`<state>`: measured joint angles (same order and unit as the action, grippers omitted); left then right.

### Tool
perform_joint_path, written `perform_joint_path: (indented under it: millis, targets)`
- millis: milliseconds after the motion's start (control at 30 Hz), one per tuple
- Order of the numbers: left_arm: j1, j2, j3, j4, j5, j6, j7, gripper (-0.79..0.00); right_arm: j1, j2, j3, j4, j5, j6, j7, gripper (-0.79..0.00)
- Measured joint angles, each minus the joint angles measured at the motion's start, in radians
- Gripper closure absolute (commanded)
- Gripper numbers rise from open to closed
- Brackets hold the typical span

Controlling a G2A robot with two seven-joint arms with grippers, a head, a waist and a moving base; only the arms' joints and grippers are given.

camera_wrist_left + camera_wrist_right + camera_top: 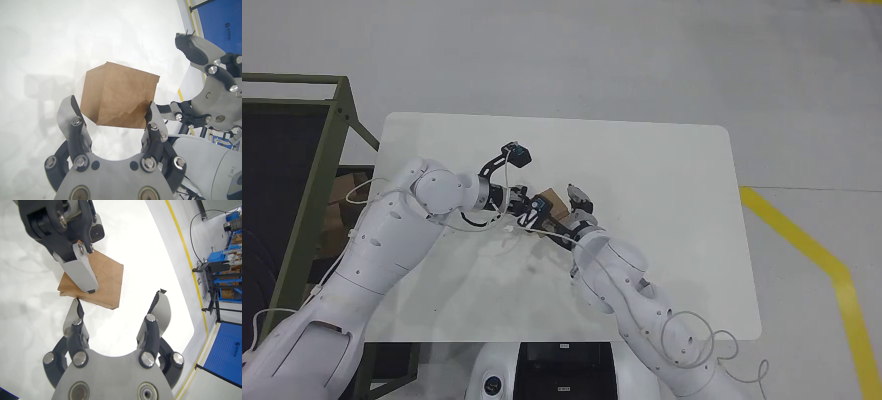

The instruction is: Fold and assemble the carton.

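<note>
The brown carton (121, 98) lies on the table (662, 160). The left hand (111, 102) – fingers spread wide – is held above it. The right hand (118, 296) is spread wide too, holding nothing.

Counted one carton (121, 98), brown, sitting centre of the top view. Two pincers: one left pincer (111, 103), one right pincer (118, 296); each had two fingers (162, 306). One table (672, 160), white. One green-framed rack (339, 105) at the left edge of the top view. One yellow floor line (802, 240) at right.

Brown carton (554, 196), perhaps flat, on white table (672, 170), left gripper (539, 210) and right gripper (578, 200) over it
</note>
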<state>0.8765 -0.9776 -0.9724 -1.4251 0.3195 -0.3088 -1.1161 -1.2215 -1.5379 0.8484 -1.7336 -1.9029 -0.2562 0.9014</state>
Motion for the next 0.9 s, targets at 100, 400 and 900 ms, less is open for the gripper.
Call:
perform_joint_path:
  millis: [100, 400, 900]
  targets:
    - [0.0, 0.0, 0.0, 0.0, -0.002, -0.002, -0.001, -0.65, 0.001, -0.002, -0.001, 0.001, -0.003, 0.004, -0.002, -0.6]
    - [0.001, 0.001, -0.002, 0.004, -0.016, -0.02, -0.005, -0.613, 0.008, -0.008, -0.004, 0.014, -0.005, 0.017, -0.004, -0.57]
    - [0.0, 0.001, 0.002, 0.007, -0.021, -0.025, -0.004, -0.613, 0.003, -0.013, 0.004, 0.012, -0.01, 0.014, -0.011, -0.579]
